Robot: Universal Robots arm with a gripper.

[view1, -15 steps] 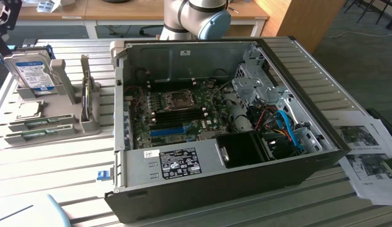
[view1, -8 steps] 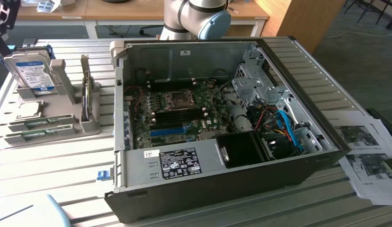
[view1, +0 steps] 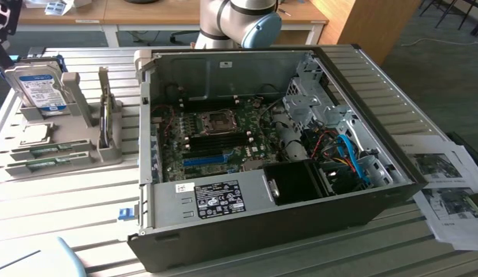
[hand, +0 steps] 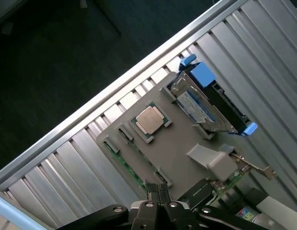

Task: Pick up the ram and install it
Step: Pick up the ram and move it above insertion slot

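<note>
Closest to the wrist camera, the gripper (hand: 158,189) has its jaws pressed together with nothing between them, and the tips line up near one end of the ram (hand: 127,163). That green stick stands on edge in the outermost slot of a grey holder (hand: 182,148), not lifted. Its long axis runs along the slats of the metal surface (hand: 67,163) and square to the surface's edge rail, so one end points at the rail and the other points away from it, toward the jaws. Past that rail it's all dark floor, and just a narrow band of bare slats separates holder from edge. Beside the ram sits the square silver processor chip (hand: 149,120), and behind it a hard drive (hand: 206,103) stands in its cradle. Over to the exterior view: the ram (view1: 40,168) lies lengthwise across the picture in the holder's (view1: 77,138) front slot, with a second stick (view1: 52,151) parallel just behind it. A strip of open surface (view1: 70,202) lies between the holder and the open computer case (view1: 247,231) on the exterior view's right. Inside the case, the black motherboard slots (view1: 223,134) lie above the blue slot (view1: 204,160), with the case top wide open. The arm (view1: 239,23) rises behind the case.
</note>
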